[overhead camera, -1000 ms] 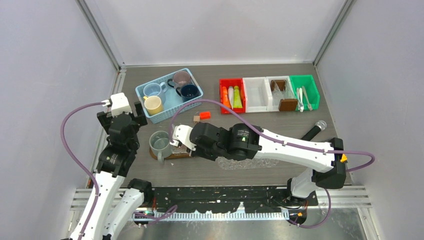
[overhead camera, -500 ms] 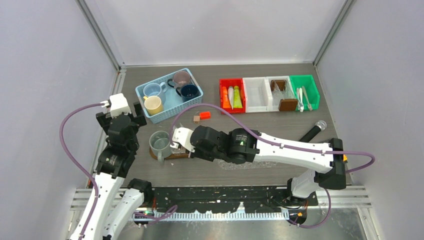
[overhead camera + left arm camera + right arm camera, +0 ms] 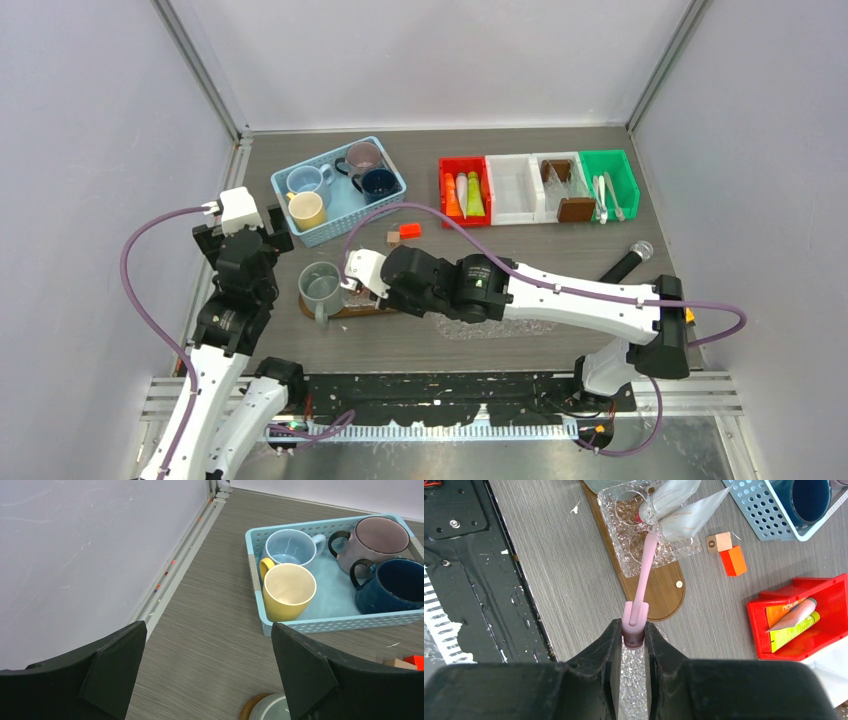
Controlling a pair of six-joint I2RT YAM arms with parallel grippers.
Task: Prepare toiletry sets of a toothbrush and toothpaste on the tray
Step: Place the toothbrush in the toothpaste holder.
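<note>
My right gripper is shut on the thick end of a pink toothbrush. The brush's far end reaches into a clear glass holder on the oval wooden tray. Two whitish toothpaste tubes stand in that holder. In the top view the right gripper is just right of the grey-green mug on the tray. My left gripper is open and empty above the table, to the left of the mug basket; it also shows in the top view.
A blue basket holds light blue, cream-yellow, mauve and navy mugs. A red bin holds more tubes, and a green bin holds toothbrushes. An orange block and a black cylinder lie on the table.
My right gripper has shifted only slightly beside the mug, still holding the pink toothbrush at the holder. The left arm has not moved.
</note>
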